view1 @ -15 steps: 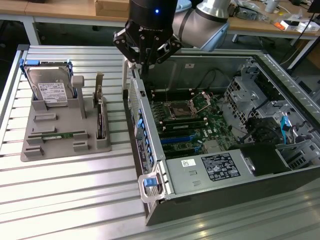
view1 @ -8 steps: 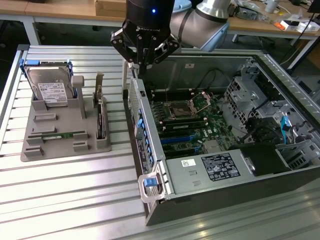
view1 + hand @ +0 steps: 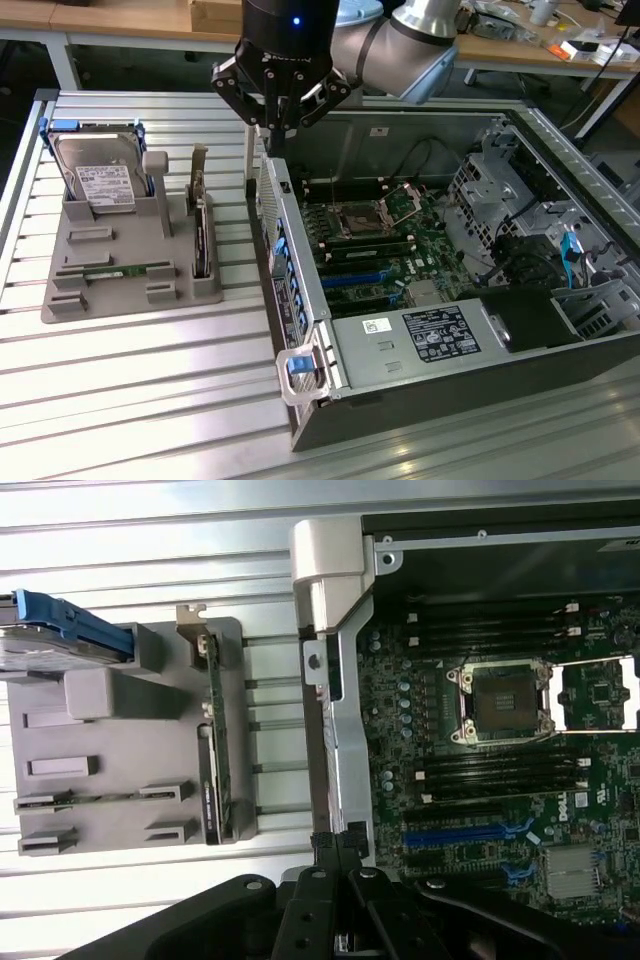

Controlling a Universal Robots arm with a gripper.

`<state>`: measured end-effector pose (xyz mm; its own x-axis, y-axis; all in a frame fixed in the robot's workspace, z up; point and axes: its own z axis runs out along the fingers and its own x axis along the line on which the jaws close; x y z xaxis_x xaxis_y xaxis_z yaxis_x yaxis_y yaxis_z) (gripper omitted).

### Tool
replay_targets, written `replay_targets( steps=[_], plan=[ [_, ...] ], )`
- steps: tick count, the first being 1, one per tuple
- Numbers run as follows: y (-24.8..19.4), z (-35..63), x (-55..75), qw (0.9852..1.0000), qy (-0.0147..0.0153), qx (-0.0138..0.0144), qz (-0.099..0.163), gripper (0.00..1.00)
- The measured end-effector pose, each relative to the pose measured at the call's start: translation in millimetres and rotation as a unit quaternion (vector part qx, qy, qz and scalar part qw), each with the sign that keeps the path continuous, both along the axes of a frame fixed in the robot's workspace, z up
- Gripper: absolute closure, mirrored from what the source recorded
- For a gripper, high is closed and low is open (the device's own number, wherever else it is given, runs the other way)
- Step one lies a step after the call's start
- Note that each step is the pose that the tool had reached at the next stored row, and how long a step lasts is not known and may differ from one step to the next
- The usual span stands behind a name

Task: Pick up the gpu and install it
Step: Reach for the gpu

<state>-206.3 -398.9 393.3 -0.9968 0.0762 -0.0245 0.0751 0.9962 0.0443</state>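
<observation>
Claw (image 3: 276, 130) closed, empty, above computer case wall (image 3: 292, 235); gpu (image 3: 201, 238) upright in gray holder (image 3: 120, 292); hard drive label (image 3: 106, 185) illegible

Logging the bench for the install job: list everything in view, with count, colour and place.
gpu: one, dark with tan bracket, standing on edge in the holder, on the side nearest the case
hard drive: one, silver with white label, upright in the holder
memory stick: one, green, lying in a holder groove
holder: one, grey, on the table, exterior view's left
computer case: one, dark, open, exterior view's right
motherboard: one, dark green with blue slots, inside the case
power supply: one, grey, labelled, inside the case
table: one, ribbed silver
gripper: one, black, shut, empty, above the case wall facing the holder
</observation>
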Motion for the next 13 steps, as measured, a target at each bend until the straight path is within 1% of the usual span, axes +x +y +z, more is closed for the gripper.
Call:
replay_targets(
  steps=[13],
  plan=[
    [0.0,0.0,-11.9,1.0,0.0,0.0,0.0,0.9]
  ],
)
